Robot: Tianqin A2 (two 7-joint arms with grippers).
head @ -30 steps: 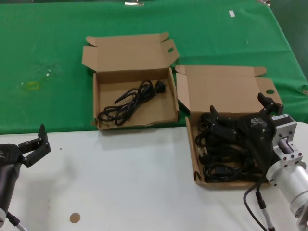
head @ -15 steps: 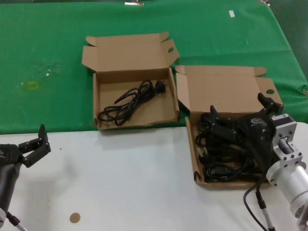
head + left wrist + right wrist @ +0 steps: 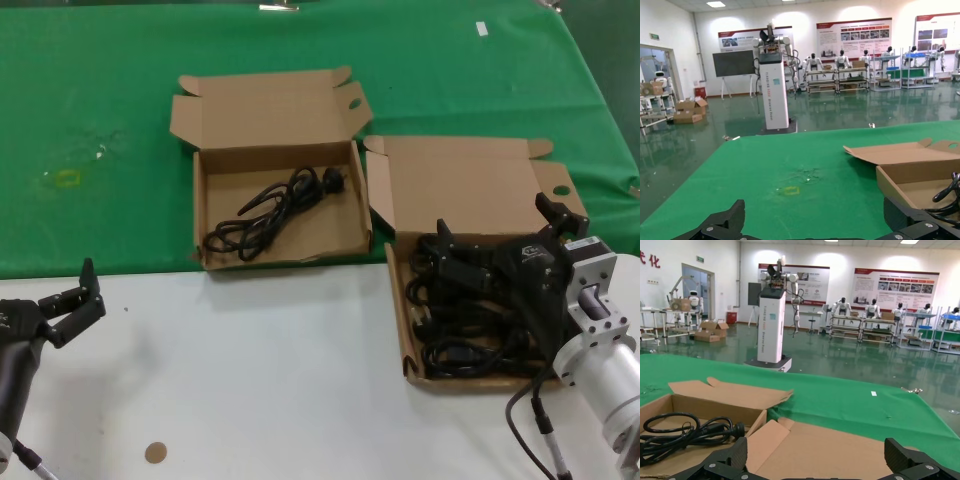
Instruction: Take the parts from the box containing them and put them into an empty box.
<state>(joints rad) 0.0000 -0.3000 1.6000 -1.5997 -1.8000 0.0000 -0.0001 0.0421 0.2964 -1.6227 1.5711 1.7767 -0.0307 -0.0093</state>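
Cords (image 3: 462, 312) fill the box (image 3: 401, 330), coils lying across its width.

Green cloth (image 3: 100, 100) on white table (image 3: 250, 380), brown round sticker (image 3: 155, 453) near front edge

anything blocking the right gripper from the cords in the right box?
Nothing visible. The right gripper hangs open directly over the cords piled in the right box, whose lid is folded back. The left gripper is parked far off.
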